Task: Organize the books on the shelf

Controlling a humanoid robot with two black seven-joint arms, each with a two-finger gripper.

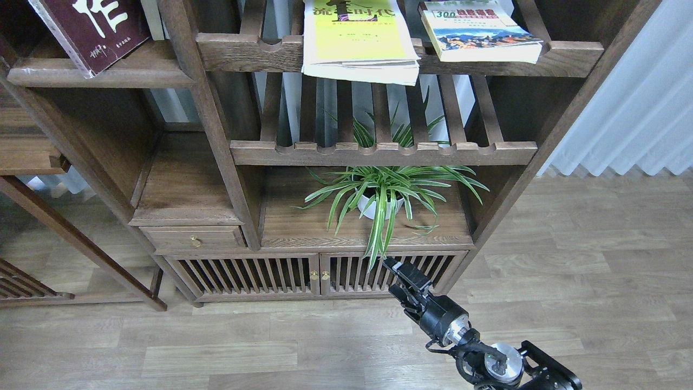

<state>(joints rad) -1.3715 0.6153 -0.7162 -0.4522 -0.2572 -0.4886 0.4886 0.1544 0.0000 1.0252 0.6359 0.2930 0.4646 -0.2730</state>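
A maroon book [92,32] with big white characters lies tilted at the top left, its corner hanging over the front edge of the solid dark-brown shelf [141,73]. A yellow-green book [357,38] rests on the upper slatted rack and overhangs the rack's front rail. To its right on the same rack lies the "300" book [479,35] with a landscape photo. My right gripper [399,279] hovers low in front of the cabinet doors, far below the books, its fingers apart and empty. My left arm is out of view.
A potted spider plant [384,192] stands on the plank under the lower slatted rack [379,154]. Slatted cabinet doors [303,276] and a small drawer [195,238] sit below. A white curtain [639,108] hangs at the right, above wood flooring [568,281].
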